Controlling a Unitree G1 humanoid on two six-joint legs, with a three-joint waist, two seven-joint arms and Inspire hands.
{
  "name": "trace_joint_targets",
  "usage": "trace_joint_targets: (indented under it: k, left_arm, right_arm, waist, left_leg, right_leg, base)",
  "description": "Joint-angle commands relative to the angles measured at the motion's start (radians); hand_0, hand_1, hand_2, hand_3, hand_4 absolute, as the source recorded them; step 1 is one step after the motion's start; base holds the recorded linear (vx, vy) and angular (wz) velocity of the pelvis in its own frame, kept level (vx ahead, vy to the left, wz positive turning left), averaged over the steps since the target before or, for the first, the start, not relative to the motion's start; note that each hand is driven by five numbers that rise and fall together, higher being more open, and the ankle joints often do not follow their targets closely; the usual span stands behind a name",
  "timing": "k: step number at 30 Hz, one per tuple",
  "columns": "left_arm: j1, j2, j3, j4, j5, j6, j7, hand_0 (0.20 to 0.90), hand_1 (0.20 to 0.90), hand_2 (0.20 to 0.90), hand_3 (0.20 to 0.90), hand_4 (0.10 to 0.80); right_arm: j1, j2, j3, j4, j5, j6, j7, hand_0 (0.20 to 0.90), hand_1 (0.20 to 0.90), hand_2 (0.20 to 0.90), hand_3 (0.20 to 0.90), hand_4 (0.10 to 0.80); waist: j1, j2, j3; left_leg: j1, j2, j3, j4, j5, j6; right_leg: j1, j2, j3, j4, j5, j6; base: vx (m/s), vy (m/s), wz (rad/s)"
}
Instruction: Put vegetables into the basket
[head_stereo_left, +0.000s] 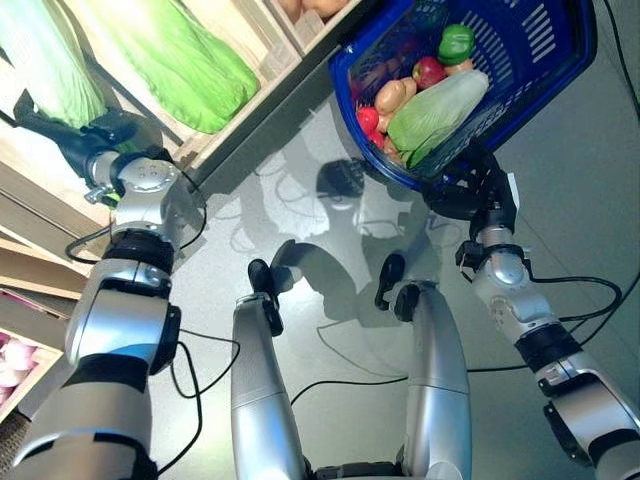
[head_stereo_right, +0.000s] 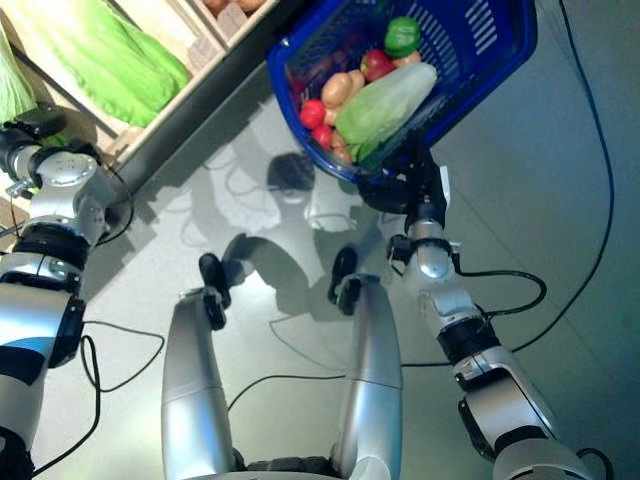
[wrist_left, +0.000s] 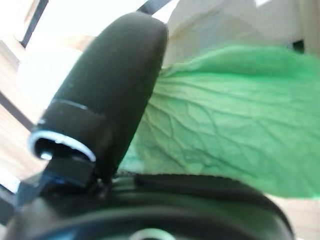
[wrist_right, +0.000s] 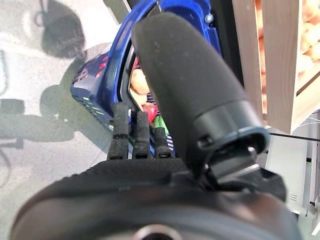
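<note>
One blue plastic basket (head_stereo_left: 540, 40).

In the basket, counted:
- one napa cabbage (head_stereo_left: 435, 112), lying across the pile
- one green bell pepper (head_stereo_left: 456, 43)
- one red apple-like fruit (head_stereo_left: 428, 71)
- two red tomatoes (head_stereo_left: 367, 119) at the basket's lower edge
- two potatoes (head_stereo_left: 391, 96), side by side; further items beneath, too hidden to count

On the wooden shelf (head_stereo_left: 235, 75): two large napa cabbages, one (head_stereo_left: 180, 60) in a compartment, one (head_stereo_left: 45, 70) in the next compartment.
</note>
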Motion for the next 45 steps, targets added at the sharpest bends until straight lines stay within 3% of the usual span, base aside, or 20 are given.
trace_joint_targets:
  k: [1,10,15,22,23,27,30,32,34,38,45]
  left_arm:
    - [-0.007,0.027,-0.009,-0.025,0.030,-0.050,-0.007,0.300,0.300,0.300,0.300,0.400]
    - [0.125,0.054,0.051,-0.075,0.046,-0.092,-0.028,0.300,0.300,0.300,0.300,0.400]
    - [0.256,0.045,0.104,-0.173,0.059,-0.159,-0.089,0.300,0.300,0.300,0.300,0.400]
    - [0.441,-0.015,0.152,-0.318,0.034,-0.281,-0.213,0.300,0.300,0.300,0.300,0.400]
    - [0.482,-0.032,0.160,-0.352,0.039,-0.320,-0.233,0.300,0.300,0.300,0.300,0.400]
    - [0.571,-0.087,0.173,-0.434,0.078,-0.392,-0.263,0.300,0.300,0.300,0.300,0.400]
    - [0.674,-0.141,0.164,-0.548,0.184,-0.418,-0.251,0.300,0.300,0.300,0.300,0.400]
    - [0.707,-0.150,0.158,-0.588,0.238,-0.418,-0.256,0.300,0.300,0.300,0.300,0.400]
    - [0.741,-0.146,0.133,-0.655,0.322,-0.400,-0.280,0.300,0.300,0.300,0.300,0.400]
    - [0.757,-0.140,0.094,-0.705,0.418,-0.386,-0.342,0.300,0.300,0.300,0.300,0.400]
    - [0.737,-0.140,0.012,-0.760,0.532,-0.377,-0.467,0.300,0.300,0.300,0.300,0.400]
  right_arm:
    - [0.023,0.004,-0.027,-0.082,-0.001,-0.087,-0.010,0.900,0.900,0.900,0.900,0.800]
    - [0.116,0.021,-0.056,-0.125,-0.009,-0.108,-0.049,0.900,0.900,0.900,0.900,0.800]
    - [0.202,0.049,-0.077,-0.157,-0.056,-0.110,-0.039,0.900,0.900,0.900,0.900,0.800]
    - [0.310,0.086,-0.091,-0.172,-0.079,-0.128,-0.007,0.900,0.900,0.900,0.900,0.800]
    - [0.330,0.098,-0.094,-0.175,-0.092,-0.143,0.006,0.900,0.900,0.900,0.900,0.800]
    - [0.375,0.125,-0.096,-0.201,-0.135,-0.193,0.011,0.900,0.900,0.900,0.900,0.800]
    - [0.427,0.166,-0.098,-0.231,-0.101,-0.204,0.097,0.900,0.900,0.900,0.900,0.800]
    - [0.443,0.181,-0.097,-0.235,-0.035,-0.191,0.217,0.900,0.900,0.900,0.900,0.800]
    - [0.468,0.202,-0.096,-0.254,0.134,-0.170,0.447,0.900,0.900,0.900,0.900,0.800]
    - [0.459,0.221,-0.103,-0.264,0.256,-0.096,0.639,0.900,0.900,0.900,0.900,0.800]
    - [0.370,0.245,-0.119,-0.279,0.417,0.027,0.792,0.900,0.900,0.900,0.900,0.800]
  waist:
    - [-0.020,0.000,-0.004]
    - [-0.026,0.022,-0.004]
    - [-0.018,0.023,-0.020]
    - [-0.003,0.035,-0.118]
    - [0.001,0.039,-0.142]
    - [0.012,0.052,-0.190]
    - [0.027,0.059,-0.257]
    - [0.032,0.061,-0.280]
    - [0.040,0.061,-0.317]
    - [0.054,0.057,-0.356]
    - [0.080,0.044,-0.418]
  left_leg:
    - [0.096,-0.004,0.072,0.015,-0.085,0.036]
    - [0.327,0.006,0.111,-0.070,-0.063,0.026]
    - [0.509,-0.021,0.124,-0.147,-0.049,0.038]
    - [0.702,-0.055,0.144,-0.267,-0.038,0.054]
    - [0.745,-0.061,0.159,-0.315,-0.008,0.064]
    - [0.848,-0.069,0.172,-0.398,0.011,0.063]
    - [0.947,-0.082,0.175,-0.498,0.040,0.066]
    - [0.991,-0.086,0.179,-0.545,0.053,0.065]
    - [1.050,-0.091,0.184,-0.626,0.083,0.059]
    - [1.104,-0.095,0.181,-0.706,0.116,0.048]
    - [1.165,-0.091,0.174,-0.803,0.140,0.037]
  right_leg:
    - [0.121,-0.021,0.036,-0.082,0.033,0.051]
    - [0.348,-0.030,0.038,-0.168,0.042,0.051]
    - [0.530,-0.051,0.011,-0.242,0.052,0.051]
    - [0.733,-0.066,-0.027,-0.359,0.056,0.057]
    - [0.777,-0.065,-0.045,-0.403,0.080,0.050]
    - [0.890,-0.054,-0.072,-0.486,0.090,0.055]
    - [1.003,-0.035,-0.097,-0.594,0.111,0.061]
    - [1.052,-0.028,-0.108,-0.643,0.120,0.064]
    - [1.123,-0.012,-0.129,-0.725,0.141,0.070]
    - [1.191,0.005,-0.153,-0.815,0.173,0.081]
    - [1.264,0.038,-0.187,-0.921,0.215,0.090]
  base:
    - [0.000,0.000,0.00]
    - [0.017,-0.002,-0.02]
    - [0.103,-0.028,-0.01]
    - [0.111,-0.027,0.06]
    - [0.057,-0.050,0.05]
    - [0.104,-0.062,0.02]
    - [0.179,-0.105,0.03]
    - [0.142,-0.096,0.01]
    - [0.109,-0.129,0.07]
    - [0.071,-0.113,0.24]
    - [0.069,-0.125,0.12]
